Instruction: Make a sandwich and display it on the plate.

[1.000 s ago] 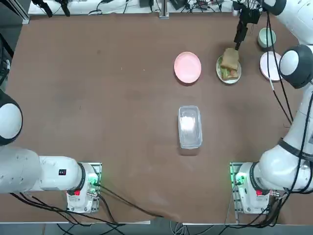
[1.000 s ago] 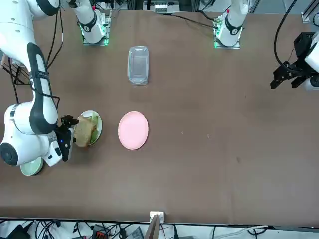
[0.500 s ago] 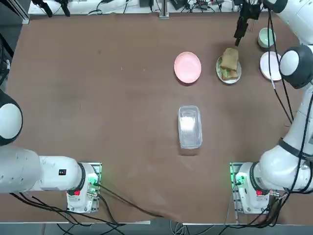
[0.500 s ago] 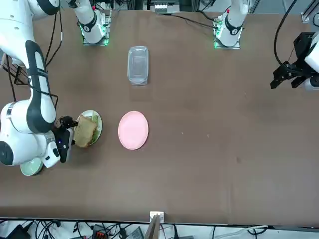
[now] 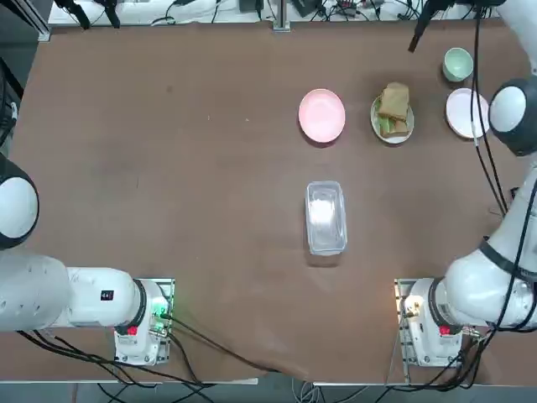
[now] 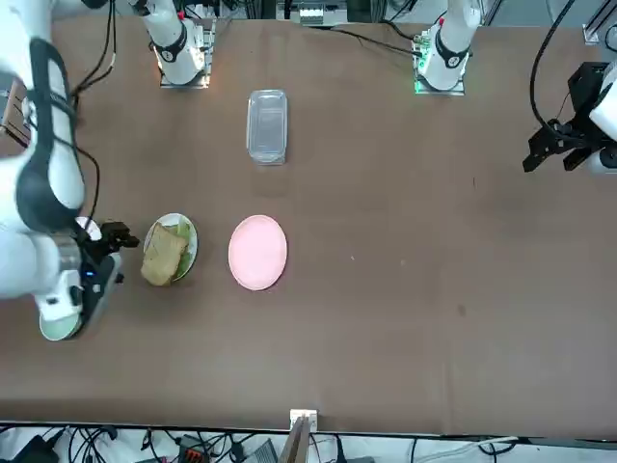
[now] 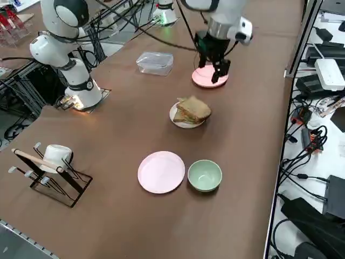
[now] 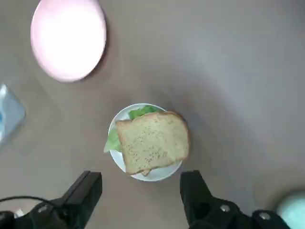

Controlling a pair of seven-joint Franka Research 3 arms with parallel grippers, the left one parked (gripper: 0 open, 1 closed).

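The 1 sandwich of 2 toasted tan-brown square bread slices (image 8: 153, 143) lies on the small round white plate (image 8: 159, 174), its top slice tilted and set off to one side, reaching past the rim. Green leafy lettuce (image 8: 113, 141) pokes out between the slices and lies partly over the plate's edge. The right gripper (image 8: 141, 183) hovers above the table, apart from the sandwich, its 2 black fingers spread wide with nothing between them.

Near the plate, on the robot's left of it, sits 1 round pink plate (image 5: 321, 116). On the robot's right are 1 round pale-pink plate (image 7: 161, 172) and, just beside it, 1 small round mint-green bowl (image 7: 205, 175). Nearer the arms' bases than the sandwich rests 1 clear rectangular plastic box (image 5: 325, 218). Farther out on the robot's right, 1 dark rack with wooden rails (image 7: 52, 176) holds 1 white cup (image 7: 56, 157). All of these stand on the brown table (image 5: 226, 193).
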